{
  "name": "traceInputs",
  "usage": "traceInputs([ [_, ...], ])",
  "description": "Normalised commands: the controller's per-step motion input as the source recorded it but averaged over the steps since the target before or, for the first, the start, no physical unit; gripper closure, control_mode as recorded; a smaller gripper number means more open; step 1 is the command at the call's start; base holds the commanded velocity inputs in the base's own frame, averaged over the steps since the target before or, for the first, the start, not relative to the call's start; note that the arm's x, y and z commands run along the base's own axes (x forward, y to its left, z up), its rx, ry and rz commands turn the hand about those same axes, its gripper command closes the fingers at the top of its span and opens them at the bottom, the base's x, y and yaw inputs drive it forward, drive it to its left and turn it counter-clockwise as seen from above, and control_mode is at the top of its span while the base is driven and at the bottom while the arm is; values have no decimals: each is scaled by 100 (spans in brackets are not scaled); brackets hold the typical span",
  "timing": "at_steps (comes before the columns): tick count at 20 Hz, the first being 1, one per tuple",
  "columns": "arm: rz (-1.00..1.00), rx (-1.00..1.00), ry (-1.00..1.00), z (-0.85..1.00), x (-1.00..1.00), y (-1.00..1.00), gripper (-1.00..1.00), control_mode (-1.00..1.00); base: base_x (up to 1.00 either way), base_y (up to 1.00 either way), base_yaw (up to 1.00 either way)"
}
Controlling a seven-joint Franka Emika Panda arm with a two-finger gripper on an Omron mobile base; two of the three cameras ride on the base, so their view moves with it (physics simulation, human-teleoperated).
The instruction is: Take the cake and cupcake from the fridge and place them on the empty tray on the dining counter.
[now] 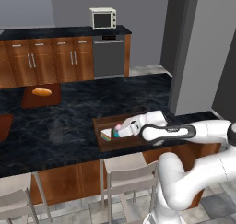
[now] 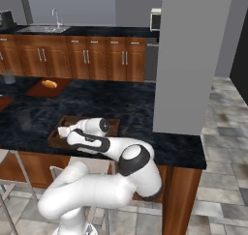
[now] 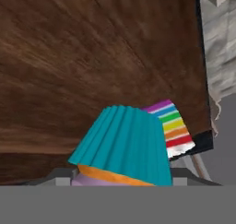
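— What have you between your jaws?

— The cupcake (image 3: 123, 144), pleated teal wrapper toward my camera, an orange band and pale pink frosting at its near end; my jaws stand wide and closed on it, over the tray (image 3: 92, 57), whose brown wood grain runs in long streaks.

— And the cake?

— The cake (image 3: 171, 126) lies just behind the cupcake in the hand view, its rainbow stripes and white edge showing; from the left base view it (image 1: 106, 134) is a small wedge inside the tray's left end, just beside my gripper (image 1: 119, 129).

— What do the base views add?

— The tray (image 1: 103, 147) sits near the front edge of the dining counter (image 1: 69, 126), black with white veins; the right base view shows its far rim (image 2: 114, 123) behind my hand.

— Room around you?

— Open marbled top to the left and behind; a flat board with a loaf (image 1: 42, 92) lies well apart; a grey pillar (image 1: 198, 48) stands close on my right.
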Motion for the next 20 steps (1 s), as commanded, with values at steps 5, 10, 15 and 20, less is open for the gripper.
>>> traceInputs([
  [5,28,0,-41,-11,12,-46,-100,-100,0,0,0],
  [10,27,0,-43,0,8,-52,-100,-100,0,0,0],
  [15,27,0,-41,3,28,-45,-100,-100,0,0,0],
  [20,18,-7,-26,33,-2,-48,-100,-100,0,0,0],
])
